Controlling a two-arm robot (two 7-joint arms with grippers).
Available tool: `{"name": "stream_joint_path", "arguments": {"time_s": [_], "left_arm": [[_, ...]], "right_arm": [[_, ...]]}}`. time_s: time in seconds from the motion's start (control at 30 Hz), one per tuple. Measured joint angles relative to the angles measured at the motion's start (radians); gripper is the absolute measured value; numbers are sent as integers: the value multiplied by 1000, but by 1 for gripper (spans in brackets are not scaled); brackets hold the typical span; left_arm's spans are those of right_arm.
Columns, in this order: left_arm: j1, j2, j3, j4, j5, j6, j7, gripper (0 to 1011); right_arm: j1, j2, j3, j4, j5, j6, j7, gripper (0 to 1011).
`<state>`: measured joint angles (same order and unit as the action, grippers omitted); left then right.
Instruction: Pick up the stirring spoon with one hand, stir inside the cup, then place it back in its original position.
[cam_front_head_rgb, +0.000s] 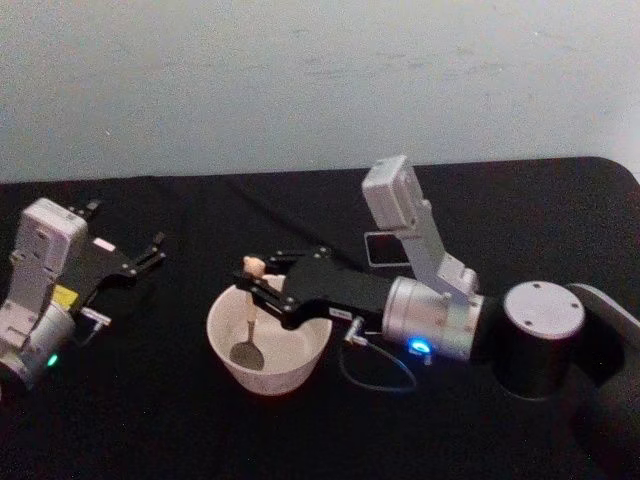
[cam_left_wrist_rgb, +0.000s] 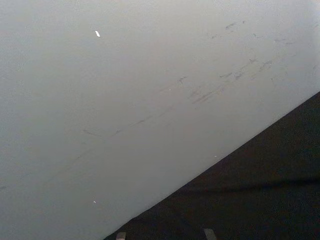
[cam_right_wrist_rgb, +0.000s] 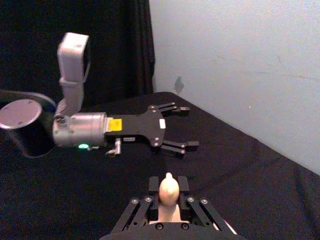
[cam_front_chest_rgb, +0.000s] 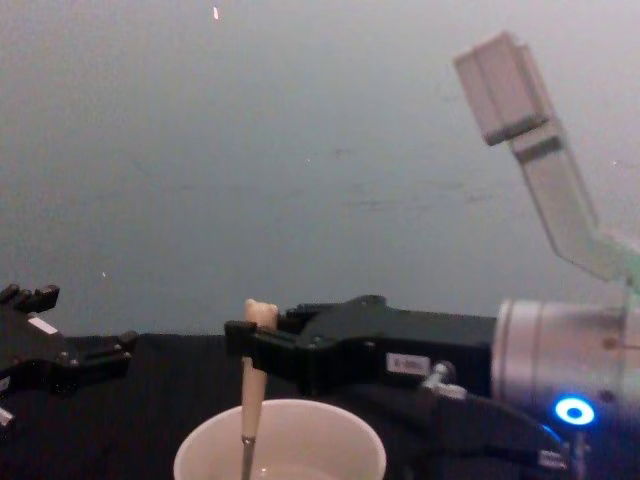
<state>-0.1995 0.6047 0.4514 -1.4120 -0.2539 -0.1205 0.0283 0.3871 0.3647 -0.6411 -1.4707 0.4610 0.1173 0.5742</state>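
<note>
Your right gripper (cam_front_head_rgb: 256, 284), clamped on the stirring spoon (cam_front_head_rgb: 249, 318) below its bear head, holds it upright inside the cup (cam_front_head_rgb: 222, 340), near centre. Pickup looks done; stirring and the return remain. Left gripper (cam_right_wrist_rgb: 187, 128) sits open at the left.

The tabletop (cam_front_head_rgb: 150, 420) is plain black. The far wall (cam_front_head_rgb: 300, 80) is pale grey-blue with faint dark scuffs. The cup (cam_front_head_rgb: 230, 365) is cream-white and unpatterned. The stirring spoon (cam_front_head_rgb: 249, 315) is pale beige on top and greyish lower down. The right hand (cam_front_head_rgb: 257, 284) is black, its wrist silver with a blue light. The left hand (cam_right_wrist_rgb: 187, 127) is black too, with a yellow label and a green light.
</note>
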Motion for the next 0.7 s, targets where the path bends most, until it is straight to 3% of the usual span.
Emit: {"name": "stream_joint_path", "arguments": {"time_s": [0.17, 0.37, 0.57, 0.7], "left_arm": [[0, 0, 0, 0, 0, 0, 0, 1001], [0, 0, 0, 0, 0, 0, 0, 1001], [0, 0, 0, 0, 0, 0, 0, 1001], [0, 0, 0, 0, 0, 0, 0, 1001]], "right_arm": [[45, -51, -3, 71, -6, 12, -29, 214], [80, -77, 18, 127, -22, 5, -63, 214], [83, -60, 43, 127, -29, -2, -69, 214], [64, -23, 63, 97, -30, -7, -59, 214]]}}
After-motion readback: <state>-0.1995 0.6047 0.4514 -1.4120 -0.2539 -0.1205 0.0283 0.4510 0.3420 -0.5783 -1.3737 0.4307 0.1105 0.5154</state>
